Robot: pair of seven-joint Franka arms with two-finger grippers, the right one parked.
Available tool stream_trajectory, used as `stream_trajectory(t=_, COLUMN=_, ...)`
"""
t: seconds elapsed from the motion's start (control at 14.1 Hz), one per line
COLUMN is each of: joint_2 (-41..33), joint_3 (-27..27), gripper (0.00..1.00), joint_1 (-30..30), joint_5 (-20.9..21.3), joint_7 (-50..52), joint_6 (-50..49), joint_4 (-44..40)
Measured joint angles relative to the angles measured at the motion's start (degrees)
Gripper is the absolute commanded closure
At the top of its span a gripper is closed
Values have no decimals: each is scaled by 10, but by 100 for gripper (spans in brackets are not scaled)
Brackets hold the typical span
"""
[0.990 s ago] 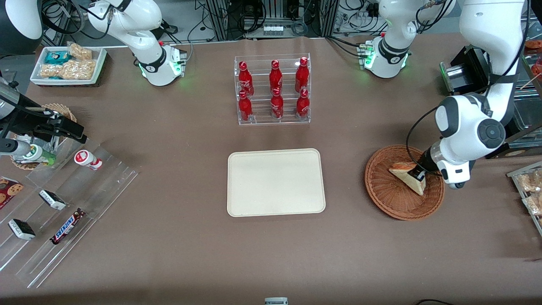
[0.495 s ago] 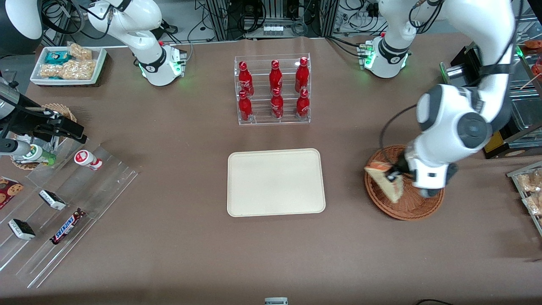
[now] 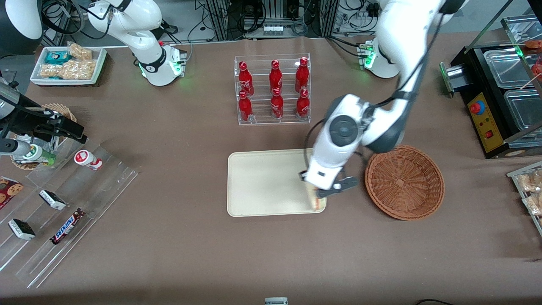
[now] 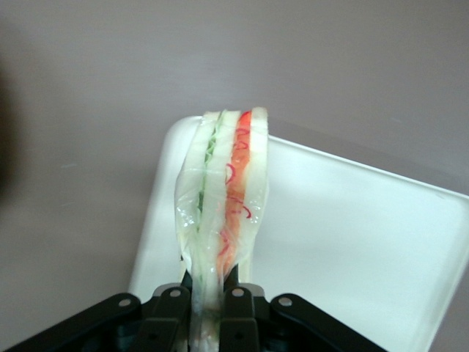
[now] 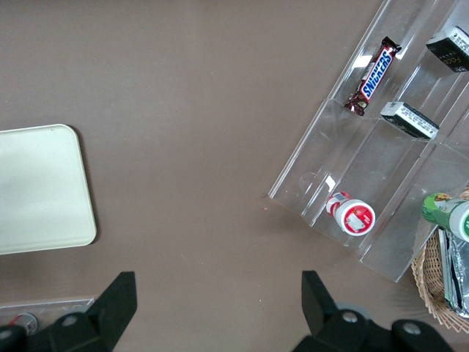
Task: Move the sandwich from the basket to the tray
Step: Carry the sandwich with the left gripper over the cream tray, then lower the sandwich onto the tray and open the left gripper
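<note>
Sandwich held above the tray's corner, clear of the basket.

The sandwich [image 4: 220, 213] stands edge-up, its red and green layers showing, pinched at its upper end between the fingers of the end effector [image 4: 207, 299]. It hangs over the tray [image 3: 262, 182] at the corner nearest the front camera on the working arm's side, close to the rim. Most of the tray's flat floor is bare. The basket [image 3: 404, 182] sits just beside the tray on the brown surface [image 3: 190, 254], with a narrow strip of surface between them.
</note>
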State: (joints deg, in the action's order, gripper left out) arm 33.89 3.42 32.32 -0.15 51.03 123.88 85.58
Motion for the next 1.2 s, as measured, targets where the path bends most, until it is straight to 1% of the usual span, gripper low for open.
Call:
stream_trajectory(t=0.14, joint_2=47, joint_3=0, gripper=96, joint_1=36, joint_5=17, joint_7=0, joint_6=11, joint_4=-49)
stream_trajectory(t=0.28, joint_2=79, joint_3=-1, gripper=96, joint_1=65, joint_5=27, joint_7=-1, joint_6=10, joint_4=-79)
stream_trajectory(t=0.35, joint_2=87, joint_3=-1, gripper=96, joint_1=73, joint_5=34, joint_7=-4, joint_6=10, joint_4=-83)
stream_trajectory(t=0.57, joint_2=95, joint_3=-1, gripper=94, joint_1=78, joint_5=35, joint_7=-13, joint_6=6, joint_4=-80)
stream_trajectory(t=0.71, joint_2=102, joint_3=-1, gripper=87, joint_1=78, joint_5=32, joint_7=-14, joint_6=6, joint_4=-68)
stream_trajectory(t=0.78, joint_2=108, joint_3=-1, gripper=57, joint_1=79, joint_5=22, joint_7=-14, joint_6=7, joint_4=-65)
stream_trajectory(t=0.85, joint_2=112, joint_3=-1, gripper=1, joint_1=79, joint_5=7, joint_7=-14, joint_6=11, joint_4=-64)
stream_trajectory(t=0.99, joint_2=113, joint_3=-4, gripper=0, joint_1=78, joint_5=-12, joint_7=-14, joint_6=15, joint_4=-68)
stream_trajectory(t=1.2, joint_2=86, joint_3=-8, gripper=0, joint_1=76, joint_5=-14, joint_7=-14, joint_6=3, joint_4=-89)
